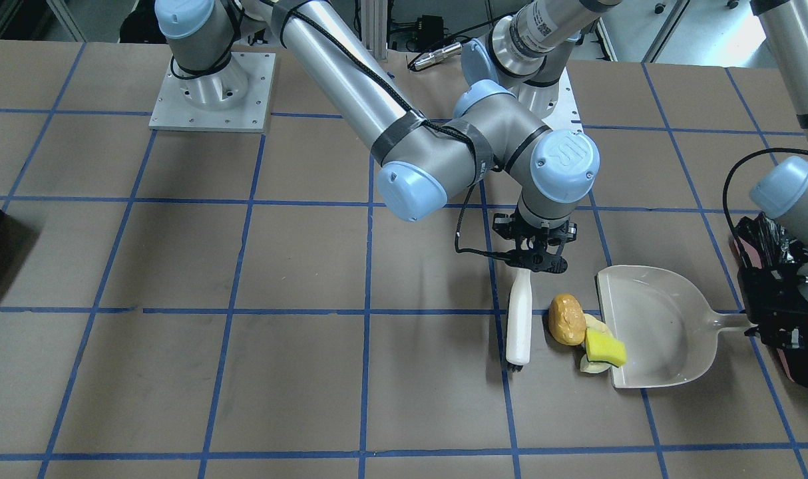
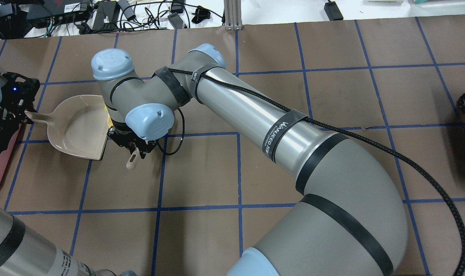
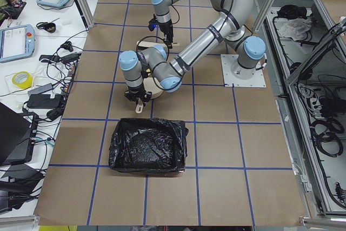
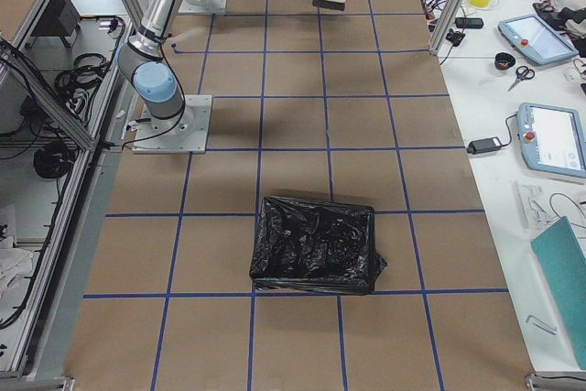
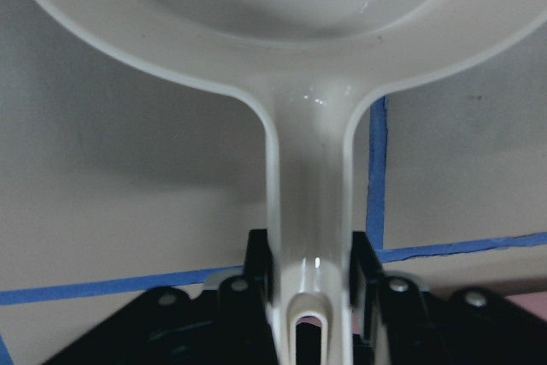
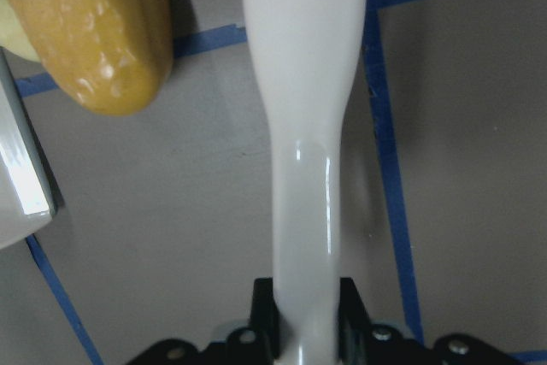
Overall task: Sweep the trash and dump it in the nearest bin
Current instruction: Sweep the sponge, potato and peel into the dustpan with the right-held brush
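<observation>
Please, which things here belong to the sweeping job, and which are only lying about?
Job: brush, dustpan, orange-brown lump, yellow sponge, pale piece, near bin.
Lying about: far bin, tape roll, scissors, tablet.

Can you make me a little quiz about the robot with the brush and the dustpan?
1. True or false: the brush lies between the trash and the dustpan.
2. What is the right gripper holding? A) the brush B) a sponge C) the bin
3. Fill in: the left gripper has its fingers shut on the dustpan's ____.
Key: 1 false, the trash is in the middle; 2 A; 3 handle.
</observation>
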`<action>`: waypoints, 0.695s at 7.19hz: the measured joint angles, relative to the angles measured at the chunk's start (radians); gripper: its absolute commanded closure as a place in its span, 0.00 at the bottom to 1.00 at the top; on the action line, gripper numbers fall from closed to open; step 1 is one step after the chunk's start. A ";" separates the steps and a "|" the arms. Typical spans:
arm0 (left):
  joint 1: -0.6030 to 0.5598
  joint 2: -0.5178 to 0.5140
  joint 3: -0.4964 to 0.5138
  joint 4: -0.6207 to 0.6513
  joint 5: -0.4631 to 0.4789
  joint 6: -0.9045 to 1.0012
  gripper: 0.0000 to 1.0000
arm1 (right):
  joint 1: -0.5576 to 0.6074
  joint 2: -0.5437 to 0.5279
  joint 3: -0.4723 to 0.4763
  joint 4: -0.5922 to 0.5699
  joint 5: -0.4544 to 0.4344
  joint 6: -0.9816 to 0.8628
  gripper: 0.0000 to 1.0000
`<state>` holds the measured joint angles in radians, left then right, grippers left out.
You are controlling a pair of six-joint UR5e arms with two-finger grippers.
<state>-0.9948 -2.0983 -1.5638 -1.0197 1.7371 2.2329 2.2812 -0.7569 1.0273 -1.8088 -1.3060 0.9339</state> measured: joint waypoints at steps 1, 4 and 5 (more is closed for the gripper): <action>-0.004 -0.003 0.001 0.002 0.008 0.000 1.00 | 0.006 0.019 -0.025 -0.015 0.004 0.026 1.00; -0.010 -0.005 0.002 0.004 0.024 0.001 1.00 | 0.045 0.110 -0.155 -0.028 0.021 0.073 1.00; -0.010 -0.005 0.002 0.004 0.030 0.000 1.00 | 0.052 0.122 -0.174 -0.029 0.022 0.075 1.00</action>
<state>-1.0047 -2.1031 -1.5618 -1.0155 1.7668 2.2332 2.3337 -0.6351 0.8533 -1.8379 -1.2840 1.0093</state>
